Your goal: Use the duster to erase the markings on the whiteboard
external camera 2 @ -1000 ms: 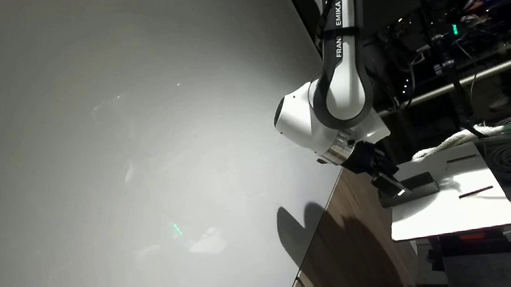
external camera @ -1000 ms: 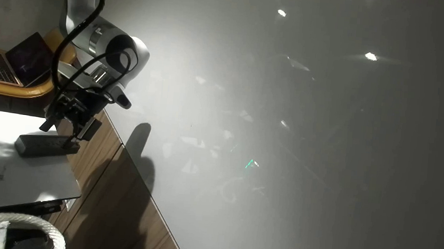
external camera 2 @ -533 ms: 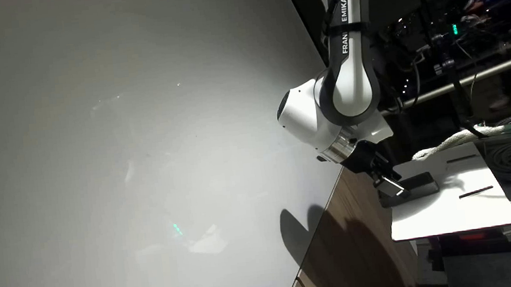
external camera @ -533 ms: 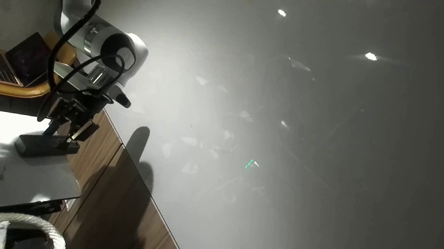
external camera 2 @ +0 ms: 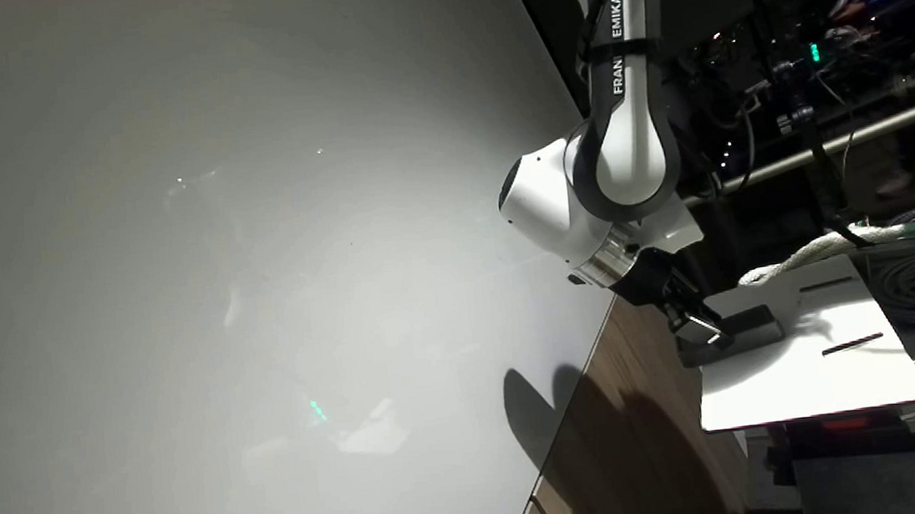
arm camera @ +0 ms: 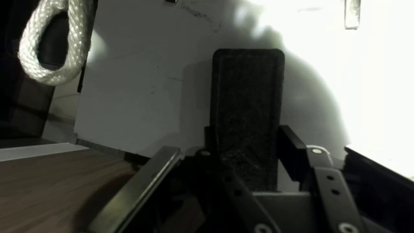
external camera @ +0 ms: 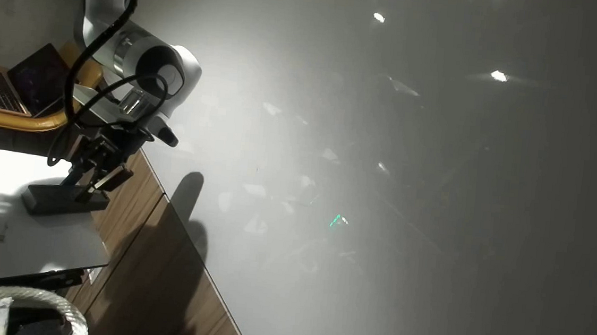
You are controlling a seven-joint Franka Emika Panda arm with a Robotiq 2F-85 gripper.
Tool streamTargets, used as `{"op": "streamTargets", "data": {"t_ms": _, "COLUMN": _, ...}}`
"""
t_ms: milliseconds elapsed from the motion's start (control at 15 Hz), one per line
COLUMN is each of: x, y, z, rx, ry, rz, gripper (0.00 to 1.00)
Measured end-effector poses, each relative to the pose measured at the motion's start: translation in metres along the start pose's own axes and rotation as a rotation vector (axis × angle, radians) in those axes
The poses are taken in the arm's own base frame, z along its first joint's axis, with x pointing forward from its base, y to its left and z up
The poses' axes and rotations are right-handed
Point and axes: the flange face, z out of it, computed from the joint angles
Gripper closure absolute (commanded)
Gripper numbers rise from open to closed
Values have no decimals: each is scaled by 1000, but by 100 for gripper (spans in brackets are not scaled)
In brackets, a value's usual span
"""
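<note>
The gripper (external camera: 74, 191) pinches the duster (external camera: 61, 203) at the white table (external camera: 31, 247)

In an exterior view, a laptop (external camera: 1, 88) sits at far left on a yellow chair (external camera: 35, 124), with the white table below it and a loop of white rope (external camera: 43, 301) in the lower corner. The duster, a dark grey block, shows at the table's right edge, its length running nearly level; whether it touches the surface or hangs just above, I cannot tell. The arm (external camera: 157, 66) reaches down to it from the top. Further right comes wooden panelling (external camera: 217, 323), crossed by the arm's shadow (external camera: 187, 196), which also falls on the whiteboard (external camera: 373, 301). The board fills the rest, with a short green streak (external camera: 335, 220) near its middle and 3 bright glints (external camera: 498, 75) higher up.

In an exterior view, the whiteboard takes the left, the arm stands at its right edge, and 2 thin dark strips (external camera 2: 852, 344) lie on the table to the right of the duster.

In the wrist view, the rope is at left, then the table, then the gripper's 2 fingers (arm camera: 291, 150) with the duster squeezed between them, both touching its long sides near its lower end; its upper end sticks out past them.
</note>
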Motion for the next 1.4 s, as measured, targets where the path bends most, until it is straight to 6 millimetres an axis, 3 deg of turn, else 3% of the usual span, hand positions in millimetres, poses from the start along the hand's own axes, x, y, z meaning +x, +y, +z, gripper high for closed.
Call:
{"op": "streamTargets", "data": {"t_ms": 467, "x": 2, "y": 15, "z": -18, "rx": -20, "ry": 44, "rz": 85, "gripper": 76}}
{"op": "streamTargets", "data": {"t_ms": 933, "x": -2, "y": 4, "z": -18, "rx": -65, "ry": -16, "rz": 171, "gripper": 76}}
{"op": "streamTargets", "data": {"t_ms": 1400, "x": 13, "y": 7, "z": -26, "rx": -61, "ry": -18, "rz": 183, "gripper": 76}}
